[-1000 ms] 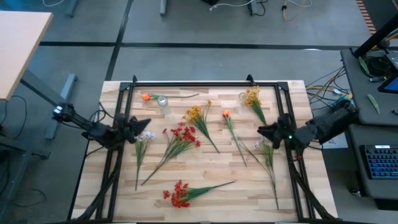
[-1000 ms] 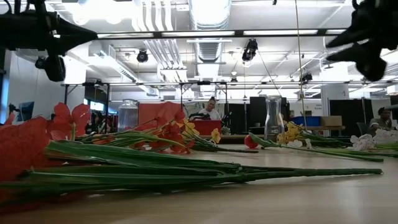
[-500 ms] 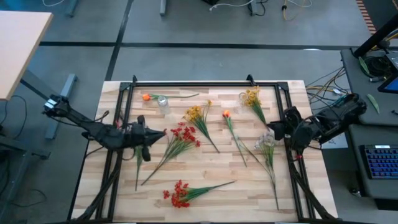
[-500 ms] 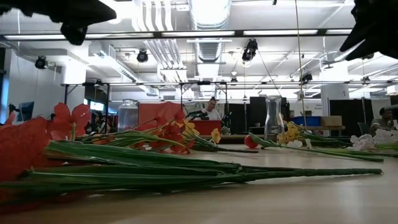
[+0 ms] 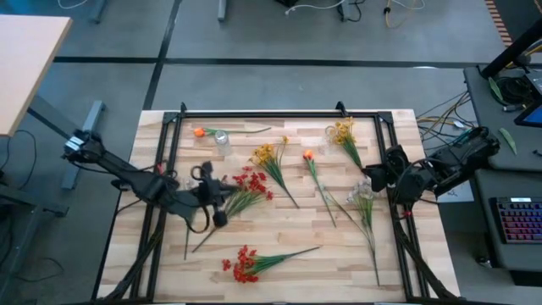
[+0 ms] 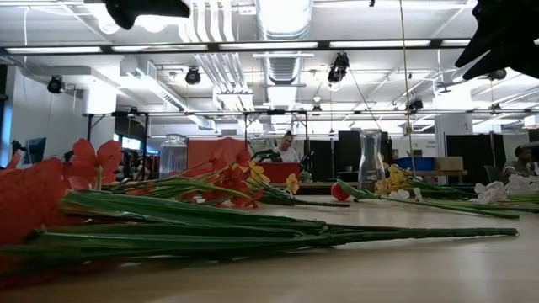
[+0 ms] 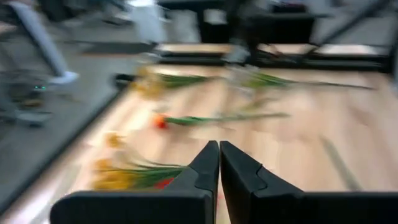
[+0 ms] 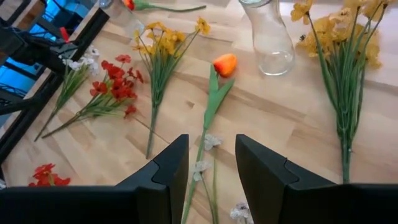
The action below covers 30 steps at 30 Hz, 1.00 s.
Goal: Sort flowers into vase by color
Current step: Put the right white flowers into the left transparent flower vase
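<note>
Several flower sprays lie flat on the wooden table. A red spray [image 5: 248, 185] is at the middle, and another red one [image 5: 245, 263] is near the front edge. A yellow spray [image 5: 266, 156] and an orange tulip [image 5: 308, 156] lie farther back, with a yellow spray [image 5: 343, 132] by a glass vase [image 5: 330, 134]. A white spray [image 5: 364, 196] lies at the right. My left gripper [image 5: 227, 191] hovers shut, just left of the middle red spray. In its wrist view the left gripper [image 7: 219, 158] holds nothing. My right gripper [image 8: 211, 158] is open, high above the right white spray.
A second clear vase [image 5: 222, 141] stands at the far left beside an orange flower [image 5: 198, 132]. A black frame [image 5: 254, 113] runs around the table's far and side edges. Bare wood [image 5: 339, 263] lies toward the near right corner. People sit in the room beyond the table.
My left gripper has swung toward the table's right, from over the left white spray to beside the middle red spray, and has turned on its wrist. My right gripper has drawn back a little toward the right edge. No flower has moved.
</note>
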Each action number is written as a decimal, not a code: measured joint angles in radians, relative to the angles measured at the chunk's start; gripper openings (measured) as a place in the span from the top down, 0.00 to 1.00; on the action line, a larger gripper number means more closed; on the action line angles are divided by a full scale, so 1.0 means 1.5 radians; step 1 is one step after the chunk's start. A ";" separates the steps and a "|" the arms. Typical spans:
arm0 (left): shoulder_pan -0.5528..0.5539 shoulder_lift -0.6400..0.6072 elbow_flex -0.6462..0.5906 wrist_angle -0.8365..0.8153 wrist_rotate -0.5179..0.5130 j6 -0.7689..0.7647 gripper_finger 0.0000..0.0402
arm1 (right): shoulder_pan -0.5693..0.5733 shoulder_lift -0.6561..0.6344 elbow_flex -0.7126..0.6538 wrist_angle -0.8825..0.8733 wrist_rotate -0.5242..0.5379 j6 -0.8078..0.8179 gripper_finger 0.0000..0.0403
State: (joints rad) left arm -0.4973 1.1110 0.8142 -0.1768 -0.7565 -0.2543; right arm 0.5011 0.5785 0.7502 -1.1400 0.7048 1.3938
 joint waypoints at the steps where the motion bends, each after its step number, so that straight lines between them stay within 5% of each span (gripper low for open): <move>1: 0.000 0.012 0.011 0.001 0.026 -0.005 1.00 | 0.000 0.000 0.000 0.001 -0.003 0.000 0.69; 6: 0.000 0.064 0.049 0.040 0.278 0.031 1.00 | 0.000 0.000 0.000 0.001 -0.009 0.001 0.69; 9: -0.001 0.085 0.049 0.116 0.363 0.059 1.00 | 0.000 0.000 0.000 0.001 -0.009 -0.011 0.69; 30: 0.000 0.127 0.050 0.114 0.226 -0.013 1.00 | 0.000 0.000 0.000 0.008 -0.004 -0.010 0.69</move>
State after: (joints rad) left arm -0.4972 1.3013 0.8890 -0.0060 -0.4176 -0.2741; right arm 0.5011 0.5785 0.7502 -1.1282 0.6993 1.3787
